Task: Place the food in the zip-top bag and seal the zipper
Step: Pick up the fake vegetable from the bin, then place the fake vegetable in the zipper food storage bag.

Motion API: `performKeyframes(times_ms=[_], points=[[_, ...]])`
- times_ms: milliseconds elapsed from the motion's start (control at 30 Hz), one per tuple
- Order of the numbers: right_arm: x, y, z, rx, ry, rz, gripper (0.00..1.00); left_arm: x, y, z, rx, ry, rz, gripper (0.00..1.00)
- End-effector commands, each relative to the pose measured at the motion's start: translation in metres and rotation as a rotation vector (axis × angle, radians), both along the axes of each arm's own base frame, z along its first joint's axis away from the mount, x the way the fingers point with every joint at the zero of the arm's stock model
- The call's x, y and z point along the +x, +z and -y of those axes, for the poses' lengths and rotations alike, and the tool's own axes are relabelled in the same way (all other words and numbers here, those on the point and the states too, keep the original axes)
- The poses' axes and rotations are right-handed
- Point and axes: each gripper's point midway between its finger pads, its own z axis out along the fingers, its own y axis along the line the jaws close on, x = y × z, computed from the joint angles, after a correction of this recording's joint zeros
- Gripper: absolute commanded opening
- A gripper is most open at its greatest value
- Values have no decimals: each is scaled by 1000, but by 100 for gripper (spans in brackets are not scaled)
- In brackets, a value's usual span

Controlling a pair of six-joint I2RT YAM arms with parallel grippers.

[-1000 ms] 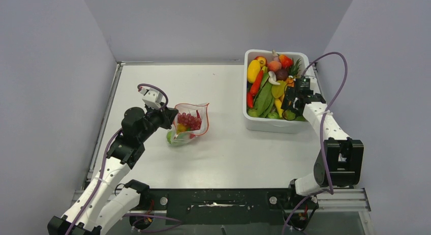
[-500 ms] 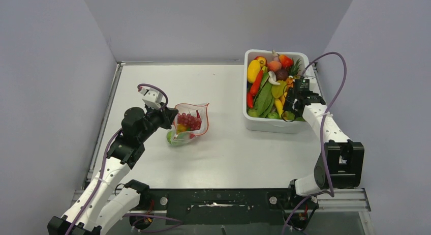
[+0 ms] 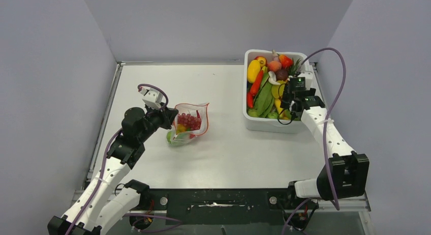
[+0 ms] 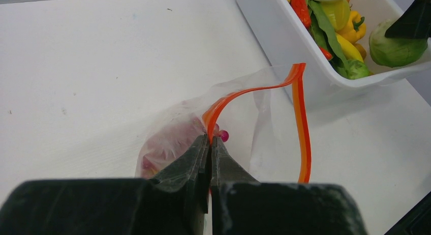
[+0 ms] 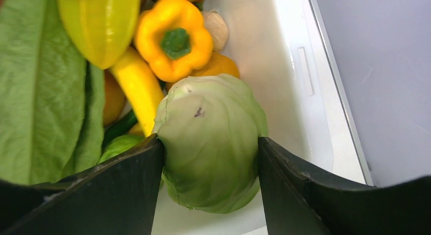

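The clear zip-top bag [image 3: 190,124] lies left of centre with its mouth held open. Red grapes, a yellow piece and a green piece are inside it. My left gripper [image 4: 210,139] is shut on the bag's red-orange zipper [image 4: 302,123] at the near end of the strip. My right gripper [image 5: 211,149] is inside the white tub, and both its fingers press a pale green toy cabbage [image 5: 211,133]. From above, that right gripper [image 3: 288,104] is at the tub's near right corner. More food fills the tub, including a yellow pepper [image 5: 173,39].
The white tub [image 3: 264,124] stands at the back right, piled with toy produce, a long red chili [image 3: 255,83] among it. Its right wall [image 5: 284,67] is just beside the cabbage. Grey walls enclose the table on three sides.
My right gripper's jaws have narrowed onto the cabbage, and the wrist has shifted a little up and to the left. The left arm and the bag have not moved.
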Motion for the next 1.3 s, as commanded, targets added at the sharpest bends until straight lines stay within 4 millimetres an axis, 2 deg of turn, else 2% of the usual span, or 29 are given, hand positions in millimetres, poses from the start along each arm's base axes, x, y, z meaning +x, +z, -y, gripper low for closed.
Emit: performKeyframes(times_ms=[0,167,300,433,533,633,800,1000,1267], points=[[7,59,-13,-24,13,161,52,6,21,0,-18,3,82,0],[5,90,-35,-31,63,240,52,6,21,0,-21,1,82,0],[4,117,-69,15,158,318,52,6,21,0,-22,1,86,0],[1,142,-116,106,305,391,52,6,22,0,-29,2,90,0],[-5,154,-162,236,471,446,52,5,24,1,-40,-2,94,0],[-16,170,-204,339,627,532,52,5,26,2,-46,-4,100,0],[-39,189,-257,498,815,615,52,5,27,4,-56,-12,99,0],[-64,197,-308,641,965,646,52,3,37,8,-87,-28,114,0],[-75,186,-358,744,1059,601,52,-1,44,11,-117,-46,122,0]])
